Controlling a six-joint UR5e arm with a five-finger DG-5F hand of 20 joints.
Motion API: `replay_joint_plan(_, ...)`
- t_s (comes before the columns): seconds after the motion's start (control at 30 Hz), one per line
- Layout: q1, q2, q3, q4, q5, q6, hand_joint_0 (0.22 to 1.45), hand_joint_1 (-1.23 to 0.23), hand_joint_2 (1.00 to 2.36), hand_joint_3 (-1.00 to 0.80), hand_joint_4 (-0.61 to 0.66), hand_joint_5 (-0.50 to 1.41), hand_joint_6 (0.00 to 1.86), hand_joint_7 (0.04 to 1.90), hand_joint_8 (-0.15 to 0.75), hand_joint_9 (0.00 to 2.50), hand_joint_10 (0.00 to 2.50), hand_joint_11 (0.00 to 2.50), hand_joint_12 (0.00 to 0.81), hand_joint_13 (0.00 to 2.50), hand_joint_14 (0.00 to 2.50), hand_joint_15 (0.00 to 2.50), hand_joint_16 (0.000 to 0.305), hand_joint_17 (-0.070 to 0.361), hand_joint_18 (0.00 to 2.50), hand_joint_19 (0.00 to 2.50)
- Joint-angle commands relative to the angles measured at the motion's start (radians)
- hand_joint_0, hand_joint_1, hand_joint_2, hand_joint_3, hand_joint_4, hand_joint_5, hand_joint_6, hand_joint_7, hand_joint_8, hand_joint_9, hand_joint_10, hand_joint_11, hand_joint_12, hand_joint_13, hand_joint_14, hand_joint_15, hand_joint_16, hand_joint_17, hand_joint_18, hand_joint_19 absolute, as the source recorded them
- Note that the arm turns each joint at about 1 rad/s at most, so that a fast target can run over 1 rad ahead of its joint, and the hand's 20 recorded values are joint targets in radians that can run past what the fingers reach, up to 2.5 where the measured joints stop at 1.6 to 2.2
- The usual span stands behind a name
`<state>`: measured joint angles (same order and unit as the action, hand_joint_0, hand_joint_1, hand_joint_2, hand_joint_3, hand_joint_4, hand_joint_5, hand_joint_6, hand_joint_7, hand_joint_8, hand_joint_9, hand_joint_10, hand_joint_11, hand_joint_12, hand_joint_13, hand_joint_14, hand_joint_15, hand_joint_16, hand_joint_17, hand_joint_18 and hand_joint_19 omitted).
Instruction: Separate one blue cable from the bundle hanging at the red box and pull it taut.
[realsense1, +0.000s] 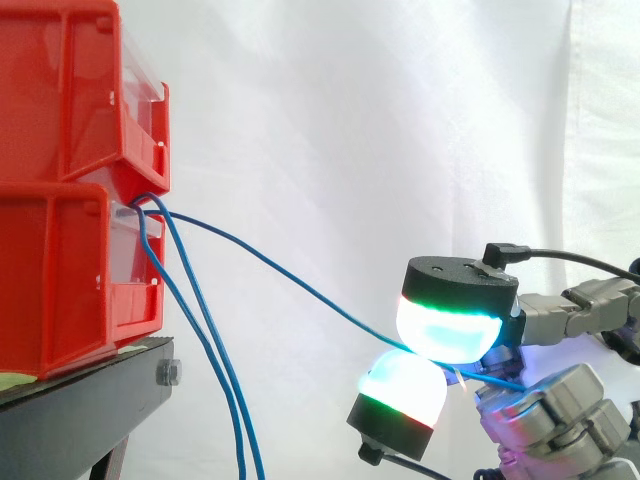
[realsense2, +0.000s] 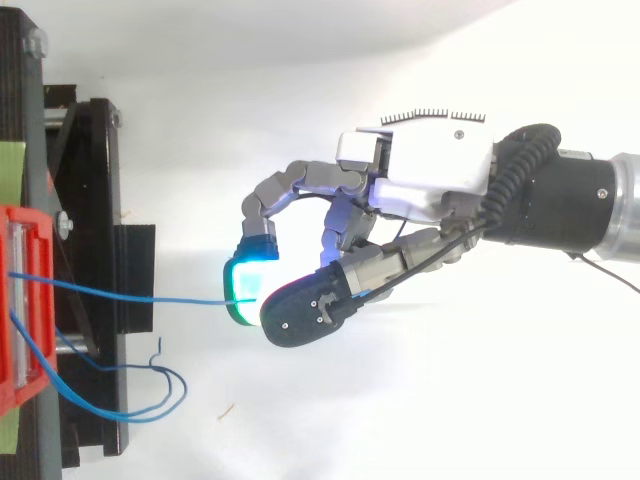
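Side view: two bins (realsense1: 60, 100), three cables (realsense1: 300, 287)

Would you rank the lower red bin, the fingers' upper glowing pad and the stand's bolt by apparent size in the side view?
1. lower red bin
2. fingers' upper glowing pad, perhaps enlarged by camera nearness
3. bolt

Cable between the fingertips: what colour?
Blue. The cable shows best in the side view, pinched by the hand.

text: none legible | red bins (realsense1: 60, 280): no readable label | hand (realsense2: 430, 170): no readable marking
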<state>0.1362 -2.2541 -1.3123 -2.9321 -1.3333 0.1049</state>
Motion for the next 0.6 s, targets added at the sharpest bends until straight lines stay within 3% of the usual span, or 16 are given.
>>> replay_joint_plan(0.0, 0.000, -0.001, 0.001, 0.002, 0.000, -0.001, 0.70, -0.79, 1.02, -0.15, -0.16, -0.19, 0.91, 1.18, 0.279, 1.29, 0.63, 1.63, 0.350, 1.15, 1.22, 1.51, 0.037, 0.083, 1.38, 1.76)
replay_joint_plan(0.2, 0.000, -0.001, 0.001, 0.010, 0.002, -0.001, 0.70, -0.79, 1.02, -0.15, -0.16, -0.19, 0.91, 1.18, 0.276, 1.23, 0.98, 1.60, 0.351, 1.10, 1.58, 1.45, 0.036, 0.080, 1.43, 1.84)
replay_joint_plan(0.4, 0.003, 0.001, 0.002, 0.010, 0.002, -0.001, 0.70, -0.79, 1.02, -0.14, -0.16, -0.19, 0.91, 1.18, 0.276, 1.20, 1.12, 1.55, 0.349, 1.10, 1.60, 1.47, 0.037, 0.082, 1.43, 1.83)
replay_joint_plan(0.57, 0.010, -0.001, 0.027, 0.008, 0.002, -0.001, 0.70, -0.79, 1.02, -0.15, -0.16, -0.19, 0.91, 1.18, 0.278, 1.19, 1.17, 1.51, 0.356, 1.10, 1.61, 1.46, 0.036, 0.082, 1.43, 1.84)
